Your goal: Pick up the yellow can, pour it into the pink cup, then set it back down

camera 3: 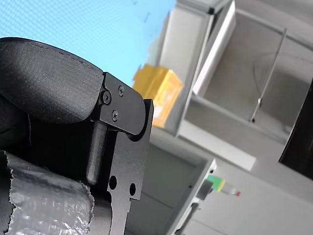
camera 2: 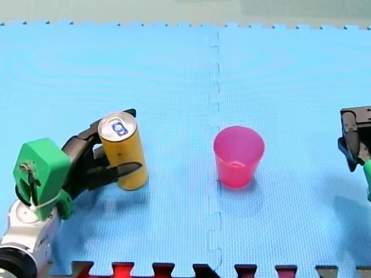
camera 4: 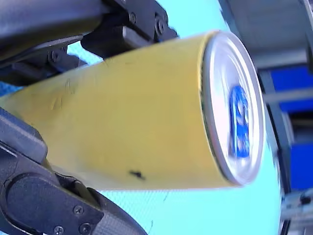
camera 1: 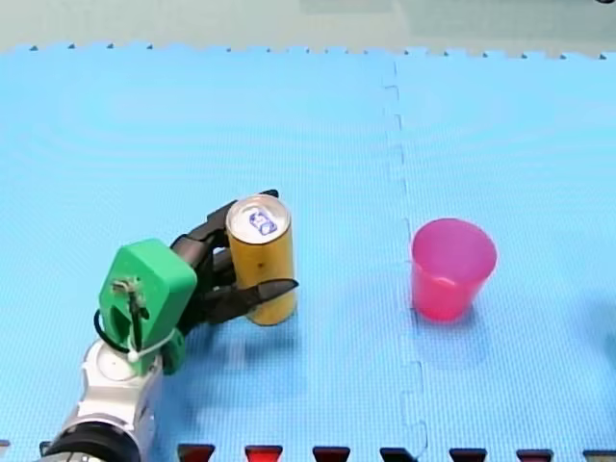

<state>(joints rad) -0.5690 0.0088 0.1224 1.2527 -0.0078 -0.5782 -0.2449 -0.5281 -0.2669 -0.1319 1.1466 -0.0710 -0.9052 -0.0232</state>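
- Left of the pink cup (camera 1: 450, 269), well apart from it, the yellow can (camera 1: 262, 265) stands upright on the blue foam mat (camera 1: 192, 125).
- The left hand (camera 1: 207, 277) is clamped around the can: one black finger crosses its front low down and the others hook behind near the rim.
- Up close in the second wrist view, black fingers (camera 4: 44, 196) press both sides of the can's body, and the silver lid (camera 4: 234, 107) with its blue tab faces away from the palm.
- On the far side of the cup from the can, the right hand (camera 2: 355, 136) sits at the mat's edge holding nothing; released or clenched, I cannot tell.
- Path check: bare mat lies between can and cup, crossed by a jigsaw seam (camera 1: 397, 144) just on the can's side of the cup. Nothing blocks the carry.
- Risk one: the can is smooth and round, so it could slide or twist in the hand as the wrist tips.
- Risk two: the cup looks light and stands unheld, so a bump from the can or a knuckle could topple it.
- Risk three: tipping before the lid is over the cup's mouth would spill onto the mat.
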